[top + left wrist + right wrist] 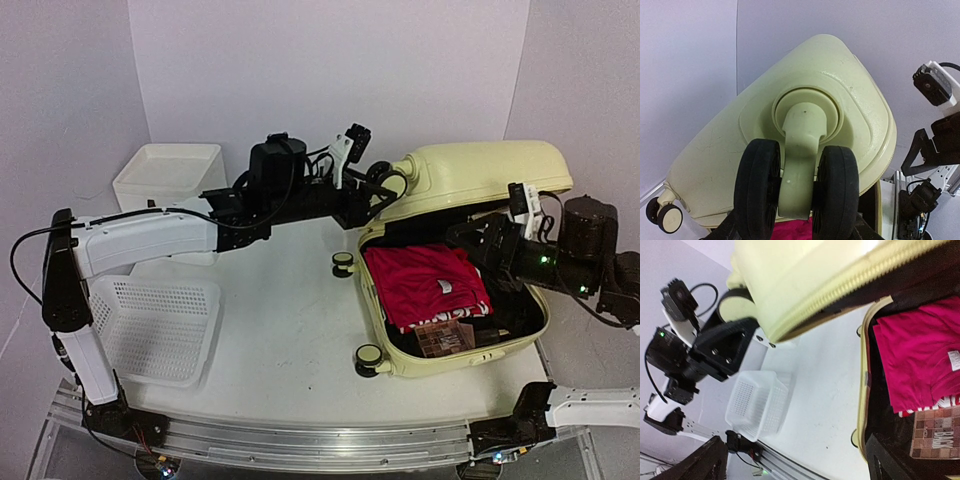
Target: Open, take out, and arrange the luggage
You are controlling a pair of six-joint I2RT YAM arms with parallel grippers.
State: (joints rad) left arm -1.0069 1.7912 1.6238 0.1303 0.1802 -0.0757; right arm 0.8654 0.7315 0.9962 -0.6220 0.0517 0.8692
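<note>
The pale yellow luggage lies open at the right of the table, its lid raised at an angle. My left gripper is shut on the lid's black double wheel, with one dark finger outside each tyre. Inside the lower shell lie a folded red garment and a brown patterned flat box. My right gripper hovers open over the shell's far side, holding nothing. The right wrist view shows the garment, the box and the lid's zip edge.
A white perforated basket sits at the front left, also seen from the right wrist. A white plastic drawer box stands at the back left. Two more luggage wheels point toward the table's middle.
</note>
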